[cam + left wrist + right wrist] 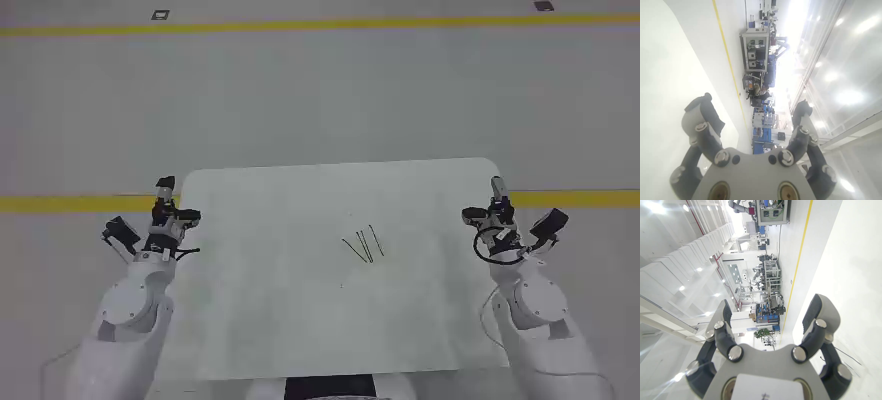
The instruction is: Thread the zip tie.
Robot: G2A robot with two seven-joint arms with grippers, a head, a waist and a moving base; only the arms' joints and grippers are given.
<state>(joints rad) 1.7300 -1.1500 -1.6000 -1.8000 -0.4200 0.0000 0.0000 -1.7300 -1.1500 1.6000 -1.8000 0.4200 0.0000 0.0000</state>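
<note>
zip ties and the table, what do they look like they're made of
Zip ties: thin, dark, straight strips, probably plastic; too small to judge the finish.
Table: smooth, even white top with rounded corners, matte-looking, perhaps laminate or painted board.

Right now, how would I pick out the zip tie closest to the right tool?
On the white table, thin dark strips lie in a small fan toward the right tool. The zip tie you want is the fan's outermost strip on that side, lying apart while the others crowd together.
</note>
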